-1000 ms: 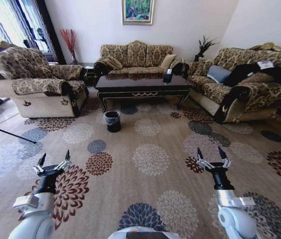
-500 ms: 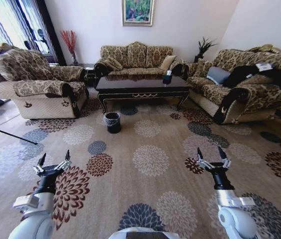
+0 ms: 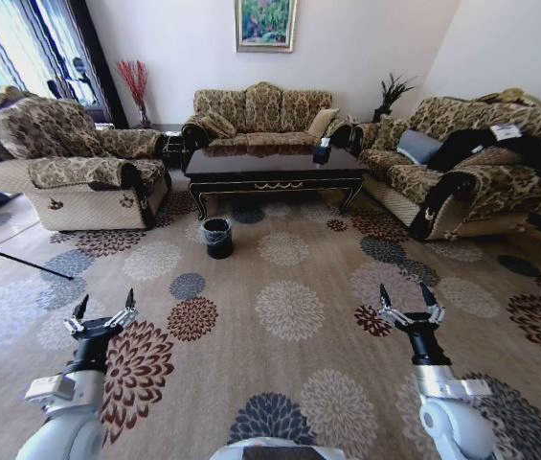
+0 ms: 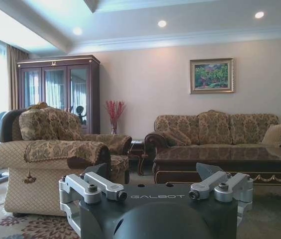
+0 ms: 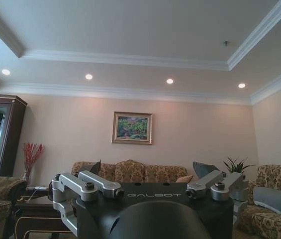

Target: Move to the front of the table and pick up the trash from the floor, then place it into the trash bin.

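I read both claws spread wide and empty, left gripper (image 3: 103, 313) and right gripper (image 3: 411, 305) well short of the table (image 3: 275, 165), trash bin (image 3: 217, 237) just before it; trash unresolvable, presumably light, crushable, pinch mid-body.

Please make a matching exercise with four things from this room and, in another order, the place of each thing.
Things:
1. trash bin
2. table
3. left gripper
4. right gripper

Places:
A. in front of the middle sofa
B. raised over the carpet, on the robot's right
C. on the carpet, near the table's front left leg
D. raised over the carpet, on the robot's left

Pairs: 1-C, 2-A, 3-D, 4-B
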Motion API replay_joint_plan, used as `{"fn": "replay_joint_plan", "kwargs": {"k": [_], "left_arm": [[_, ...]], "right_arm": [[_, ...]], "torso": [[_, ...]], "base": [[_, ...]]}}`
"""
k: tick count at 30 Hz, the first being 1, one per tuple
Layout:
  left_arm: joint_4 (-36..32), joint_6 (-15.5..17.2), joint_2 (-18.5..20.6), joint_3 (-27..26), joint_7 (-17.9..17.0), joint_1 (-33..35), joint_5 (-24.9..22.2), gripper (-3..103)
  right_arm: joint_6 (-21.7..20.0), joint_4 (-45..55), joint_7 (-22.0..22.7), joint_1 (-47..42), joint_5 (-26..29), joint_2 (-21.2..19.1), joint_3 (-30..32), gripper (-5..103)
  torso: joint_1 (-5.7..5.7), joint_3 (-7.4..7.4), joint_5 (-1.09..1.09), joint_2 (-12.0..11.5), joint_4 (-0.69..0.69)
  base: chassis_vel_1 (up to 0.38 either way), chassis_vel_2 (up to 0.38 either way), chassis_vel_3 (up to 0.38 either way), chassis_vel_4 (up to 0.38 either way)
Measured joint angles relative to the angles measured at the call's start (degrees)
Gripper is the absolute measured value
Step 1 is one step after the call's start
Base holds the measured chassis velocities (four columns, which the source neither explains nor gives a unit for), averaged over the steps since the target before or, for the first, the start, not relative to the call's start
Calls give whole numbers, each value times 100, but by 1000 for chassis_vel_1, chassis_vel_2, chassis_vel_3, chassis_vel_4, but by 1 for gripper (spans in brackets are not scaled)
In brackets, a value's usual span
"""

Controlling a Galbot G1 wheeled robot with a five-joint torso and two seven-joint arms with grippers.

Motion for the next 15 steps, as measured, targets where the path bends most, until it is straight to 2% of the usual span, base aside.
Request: {"fn": "replay_joint_plan", "kwargs": {"k": [15], "left_arm": [[0,-1,0,0,0,0,0,100]], "right_arm": [[0,0,0,0,0,0,0,100]], "torso": [[152,227,0,377,0]], "base": [[0,0,0,0]]}}
